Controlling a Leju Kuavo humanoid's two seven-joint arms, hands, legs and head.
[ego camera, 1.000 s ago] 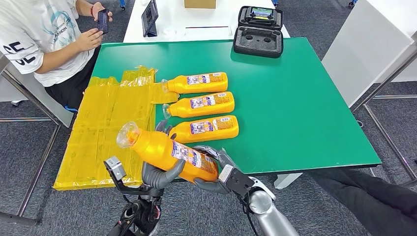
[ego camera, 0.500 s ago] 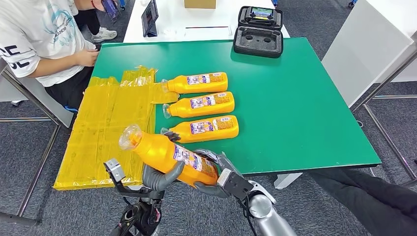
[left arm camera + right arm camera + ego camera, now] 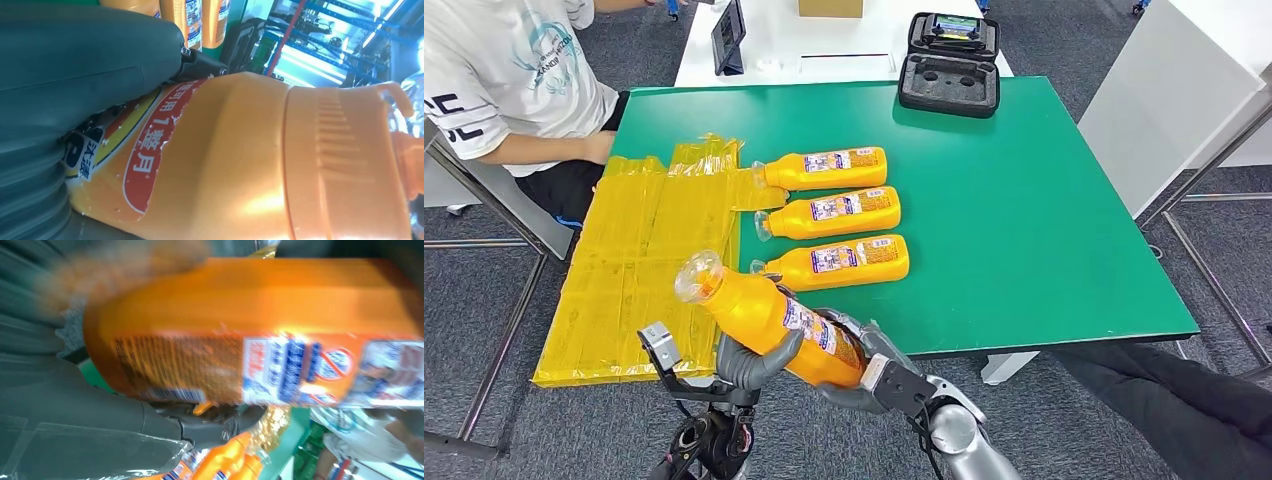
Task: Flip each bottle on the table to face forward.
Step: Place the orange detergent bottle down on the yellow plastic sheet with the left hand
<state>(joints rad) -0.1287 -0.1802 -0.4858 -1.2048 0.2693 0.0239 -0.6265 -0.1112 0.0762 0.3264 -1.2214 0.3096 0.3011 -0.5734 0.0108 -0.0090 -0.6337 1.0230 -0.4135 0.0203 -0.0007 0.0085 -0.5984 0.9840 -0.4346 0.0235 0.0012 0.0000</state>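
While you hold the fourth bottle [image 3: 769, 318] off the counter [image 3: 1044, 230], note these entries.

Change: compared with a second ago, the bottle has barely moved, its clear cap end [image 3: 698, 277] in nearly the same place. The person [image 3: 504, 80] at the far left has moved one hand out of sight. Judged meaning: you are keeping the bottle up in the left hand while the right lets go; the turn looks nearly finished, with the label [image 3: 809, 326] facing up.

Location: the bottle is in the air, tilted, cap up and away from you, just in front of the three bottles [image 3: 836, 213] lying in a row, labels up. Beside them lies yellow sheeting [image 3: 644, 260].

Left hand [image 3: 749, 362]: under the bottle's middle, fingers and thumb wrapped around the body, grasping it.

Right hand [image 3: 854, 370]: cupped about the base end, fingers opening to let go of the bottle; wrist turned inward.

Remaining, as a judgement: set it down parallel to the row.
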